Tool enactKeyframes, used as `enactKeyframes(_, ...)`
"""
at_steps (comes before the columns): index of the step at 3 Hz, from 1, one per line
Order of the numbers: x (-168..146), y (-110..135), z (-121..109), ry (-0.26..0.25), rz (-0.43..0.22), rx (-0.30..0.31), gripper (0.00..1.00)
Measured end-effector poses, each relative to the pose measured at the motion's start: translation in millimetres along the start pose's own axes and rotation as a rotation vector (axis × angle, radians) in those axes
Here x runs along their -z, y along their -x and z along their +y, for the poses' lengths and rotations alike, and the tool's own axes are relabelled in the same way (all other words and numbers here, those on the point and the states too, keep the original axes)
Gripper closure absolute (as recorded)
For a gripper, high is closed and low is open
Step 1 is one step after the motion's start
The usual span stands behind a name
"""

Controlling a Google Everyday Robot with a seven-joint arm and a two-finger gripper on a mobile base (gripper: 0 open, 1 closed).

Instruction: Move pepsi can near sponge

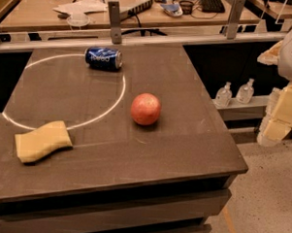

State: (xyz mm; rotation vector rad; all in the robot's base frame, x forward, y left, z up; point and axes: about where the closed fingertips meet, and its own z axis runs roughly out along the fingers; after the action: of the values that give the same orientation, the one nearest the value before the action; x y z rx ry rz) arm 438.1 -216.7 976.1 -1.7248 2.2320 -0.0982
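Observation:
The pepsi can [104, 58] is dark blue with white lettering and lies on its side at the far middle of the dark table [183, 154]. The pale-yellow sponge [42, 141] lies flat near the table's front left corner, well apart from the can. My gripper [278, 119] hangs at the right edge of the view, off the table's right side and far from both the can and the sponge. It holds nothing that I can see.
A round red apple [146, 109] sits in the middle of the table, between the can and the front right. A bright ring of light curves across the left half. Two small clear bottles [234, 93] stand on a ledge to the right. A cluttered desk [141, 11] lies behind.

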Motion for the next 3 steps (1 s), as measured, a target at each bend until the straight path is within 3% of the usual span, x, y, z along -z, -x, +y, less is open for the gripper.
enactKeyframes(1, 0, 2, -3, 0.0, -0.018, 0.002, 0.0)
enactKeyframes(2, -3, 14, -19, 0.002, -0.101, 0.013, 0.0)
enactKeyframes(3, -24, 35, -65, -0.035, -0.287, -0.074, 0.0)
